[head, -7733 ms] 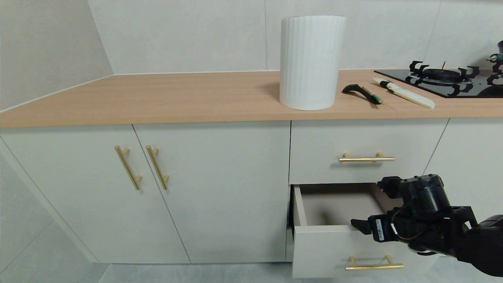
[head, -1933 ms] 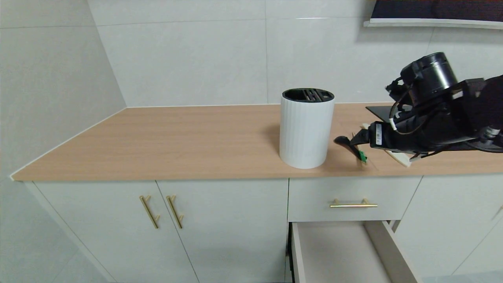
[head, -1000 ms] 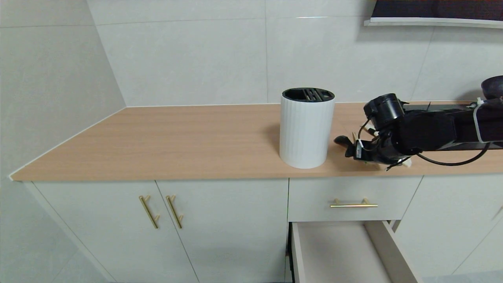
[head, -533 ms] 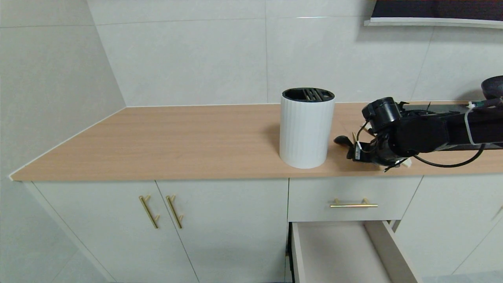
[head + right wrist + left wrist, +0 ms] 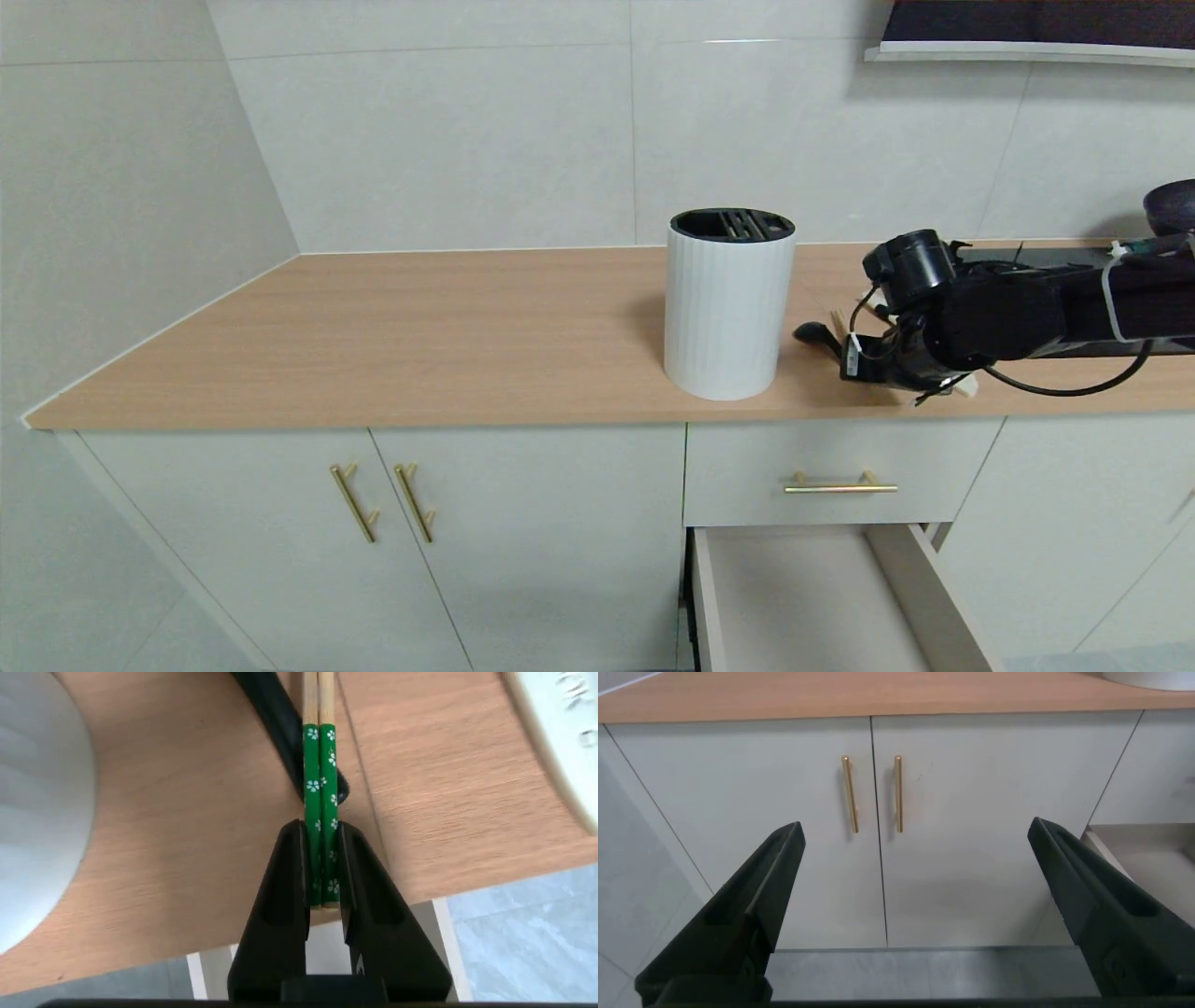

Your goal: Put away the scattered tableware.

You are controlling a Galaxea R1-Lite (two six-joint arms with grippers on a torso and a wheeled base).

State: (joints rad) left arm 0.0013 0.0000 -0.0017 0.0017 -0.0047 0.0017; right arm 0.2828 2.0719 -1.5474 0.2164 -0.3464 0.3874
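A pair of wooden chopsticks (image 5: 319, 784) with green paw-print ends lies on the wooden counter (image 5: 467, 327), near its front edge. My right gripper (image 5: 322, 873) is shut on their green ends; in the head view it (image 5: 854, 359) sits low on the counter, right of the white ribbed utensil holder (image 5: 726, 303). A black-handled utensil (image 5: 271, 719) lies under the chopsticks, its dark end (image 5: 810, 332) showing beside the holder. A white knife (image 5: 561, 747) lies just beyond. My left gripper (image 5: 915, 835) is open, low in front of the cabinet doors (image 5: 878, 840).
Below the counter the lower drawer (image 5: 803, 597) stands pulled out, with nothing visible inside. The upper drawer (image 5: 840, 471) above it is shut. A wall runs along the counter's left and back. The counter left of the holder is bare.
The camera rose since the earliest frame. My right arm came up from beside the open drawer to the chopsticks; in the last half second its gripper shifted slightly right.
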